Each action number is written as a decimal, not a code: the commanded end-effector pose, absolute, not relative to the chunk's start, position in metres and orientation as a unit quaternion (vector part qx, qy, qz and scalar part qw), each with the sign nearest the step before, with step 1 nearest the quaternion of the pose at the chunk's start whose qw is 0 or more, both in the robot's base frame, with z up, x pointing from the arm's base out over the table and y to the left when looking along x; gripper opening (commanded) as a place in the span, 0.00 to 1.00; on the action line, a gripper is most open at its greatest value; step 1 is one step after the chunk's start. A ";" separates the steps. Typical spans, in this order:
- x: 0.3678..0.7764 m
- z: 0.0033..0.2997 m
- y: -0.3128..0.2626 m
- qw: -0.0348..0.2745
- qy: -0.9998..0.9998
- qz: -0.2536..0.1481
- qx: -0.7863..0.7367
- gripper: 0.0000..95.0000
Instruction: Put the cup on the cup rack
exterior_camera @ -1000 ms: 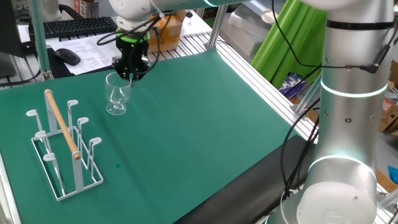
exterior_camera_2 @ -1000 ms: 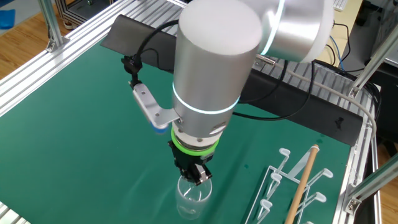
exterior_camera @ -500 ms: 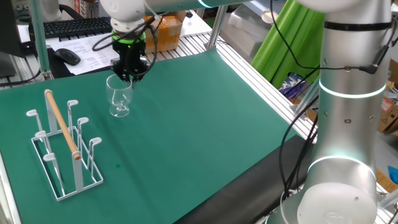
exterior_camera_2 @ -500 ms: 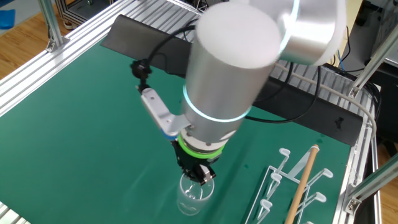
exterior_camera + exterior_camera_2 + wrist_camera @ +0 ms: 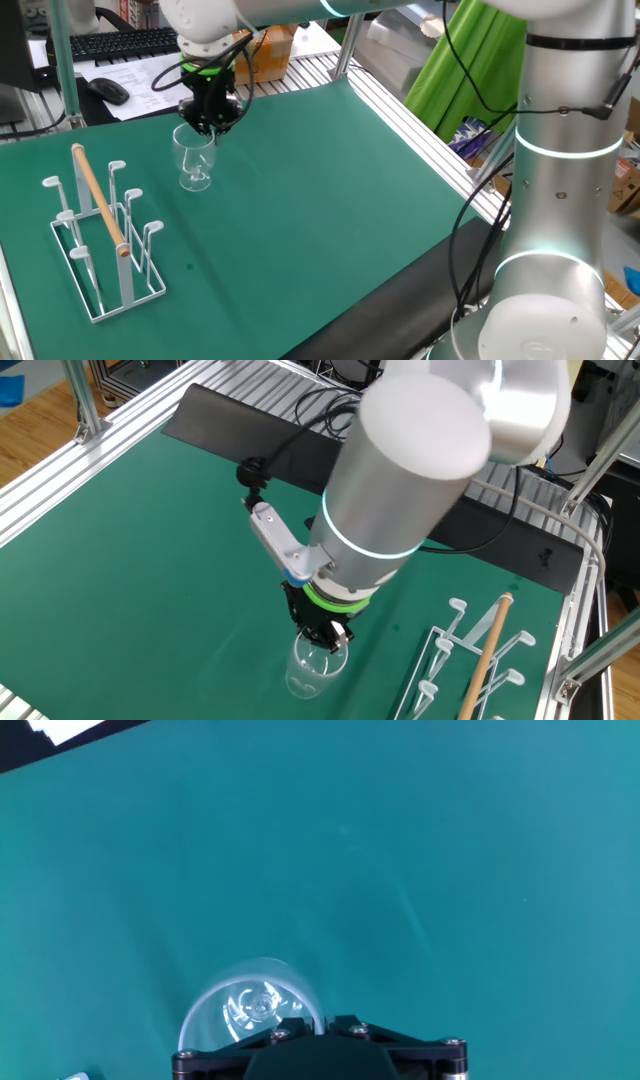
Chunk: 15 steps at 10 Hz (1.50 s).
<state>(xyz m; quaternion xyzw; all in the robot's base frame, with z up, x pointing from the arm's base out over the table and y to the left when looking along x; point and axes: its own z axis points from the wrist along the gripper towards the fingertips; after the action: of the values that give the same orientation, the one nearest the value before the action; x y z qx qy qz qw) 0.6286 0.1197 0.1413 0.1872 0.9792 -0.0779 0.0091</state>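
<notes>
My pinch on the thin rim of the small clear stemmed glass cup (image 5: 192,157) could slip or let it swing as I carry it. My two-finger gripper (image 5: 211,127) is nearly shut on that rim. Well apart on the green mat stands the white wire cup rack (image 5: 100,235), whose pegs I could knock.

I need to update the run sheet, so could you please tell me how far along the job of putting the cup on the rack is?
Done: the pincer has closed on the rim of the cup, which hangs upright beneath it. In hand: the cup is held beside the rack, apart from it; whether its foot has left the green mat is unclear. Left: carrying it over and setting it on a peg; every peg is bare.
</notes>
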 end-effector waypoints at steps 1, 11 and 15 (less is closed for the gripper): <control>0.628 0.141 0.119 0.018 0.979 -0.085 0.187 0.00; 0.630 0.137 0.116 0.056 0.976 -0.116 0.178 0.00; 0.633 0.135 0.114 0.082 0.972 -0.131 0.176 0.00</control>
<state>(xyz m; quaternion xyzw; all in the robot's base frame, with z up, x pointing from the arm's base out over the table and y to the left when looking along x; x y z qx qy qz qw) 0.6338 0.1154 0.1338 0.1762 0.9724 -0.1307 0.0797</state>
